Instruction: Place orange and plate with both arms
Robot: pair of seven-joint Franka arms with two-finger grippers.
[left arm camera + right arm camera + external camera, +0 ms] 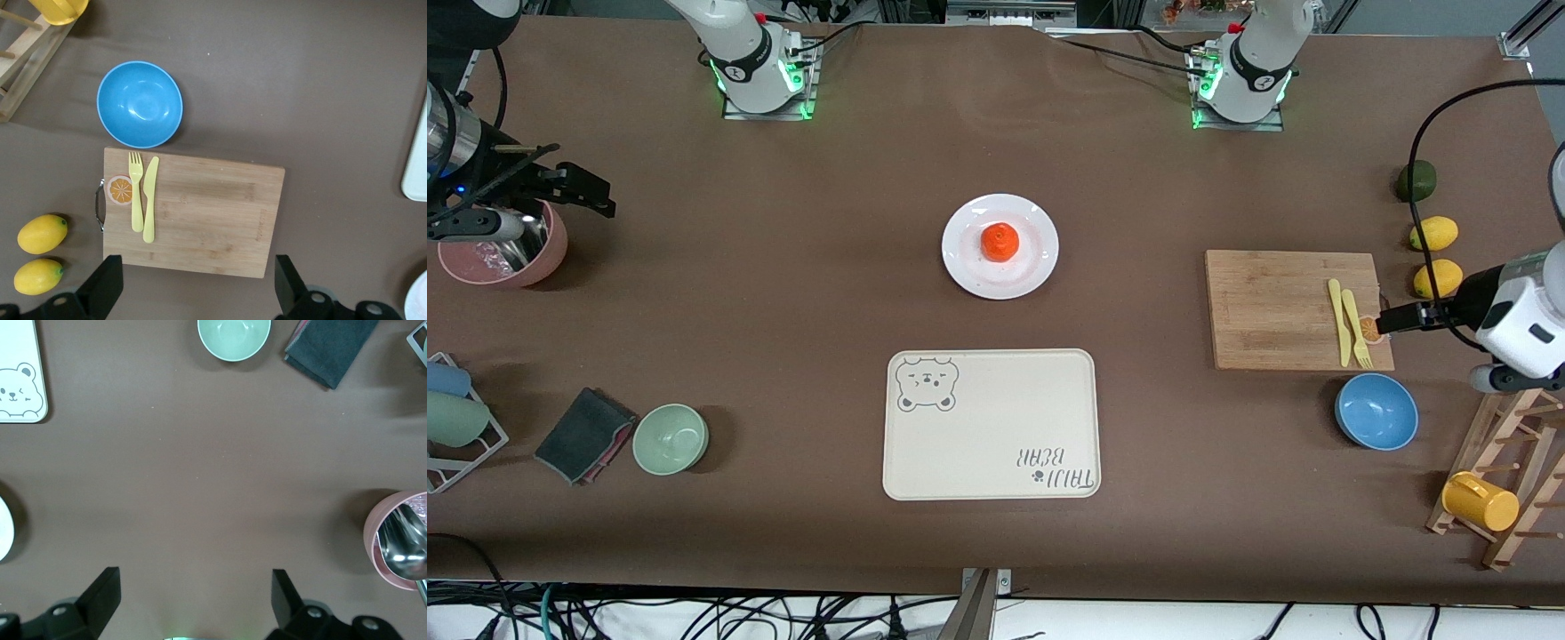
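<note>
Orange (1000,241) found seated at the centre of the plate (969,267), the plate resting flat on the bench (783,293) about midway between the two arm bases and farther from the front camera than the cream bear-print tray (991,423). Fruit and plate thus already combined; tray bare and lying just nearer the camera, judged the likely destination, its wide flat bed suited to taking the plate whole. Neither item gripped or touched. Left gripper (193,293) held high over the edge of the wooden cutting board (1280,307) at the left arm's end, jaws spread wide apart and empty, camera looking straight down on the board, the yellow fork (136,193) and knife (150,200) lying side by side on it, the blue bowl (140,103) just beside the board and two lemons (41,233) off its handle end. Right gripper (193,607) held over bare bench at the right arm's end, beside the pink bowl (400,540) with its metal spoon, jaws likewise wide apart and empty; green bowl (234,338) and dark folded cloth (330,347) in its view. Both arms well apart from the plate, parked outward, judged so as to leave the centre unobstructed. Approach from both sides of the rim judged necessary, the plate being too wide for a single pinch and the orange free to roll if tilted.
</note>
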